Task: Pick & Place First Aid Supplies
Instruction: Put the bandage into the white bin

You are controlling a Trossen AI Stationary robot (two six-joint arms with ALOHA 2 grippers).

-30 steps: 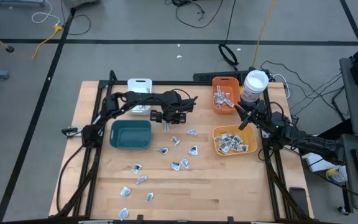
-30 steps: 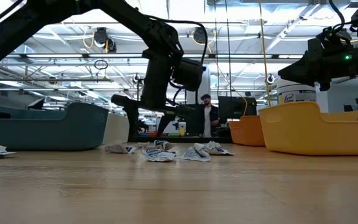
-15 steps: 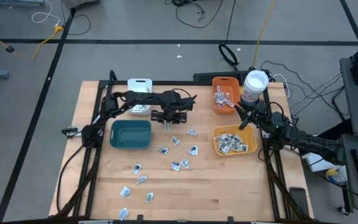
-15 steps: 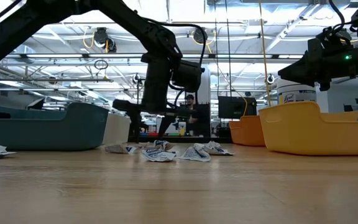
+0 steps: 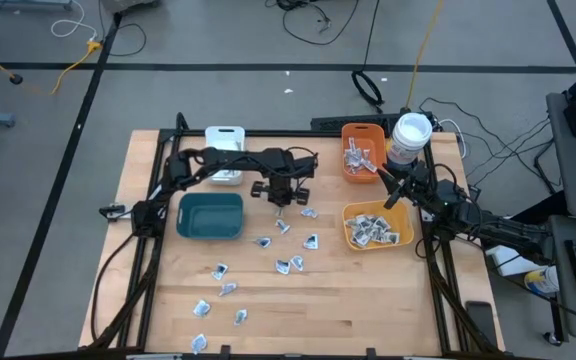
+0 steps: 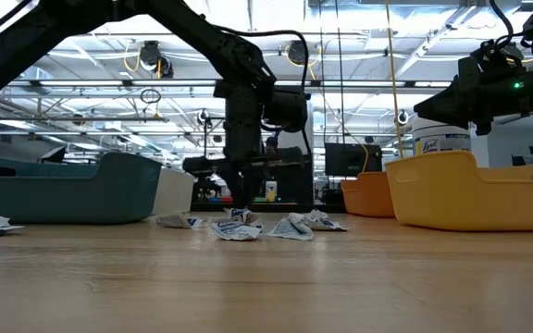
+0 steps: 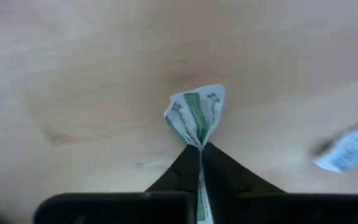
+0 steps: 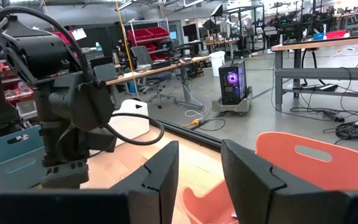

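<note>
Near the desk's (image 5: 368, 300) far middle, left gripper (image 5: 282, 201) has just pinched 1 packet (image 7: 196, 116); lift pending. Right gripper (image 8: 197, 163) spread, idle.

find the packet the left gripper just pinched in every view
High: packet under the left gripper, right of the teal bin.
Low: at the gripper's tip, right of the teal bin.
Left wrist: centre, between shut fingers.
Right wrist: not visible.
Shared landmark: teal bin.

Left gripper (image 7: 199, 163) — jaws now shut on packet (image 7: 196, 116).
</note>
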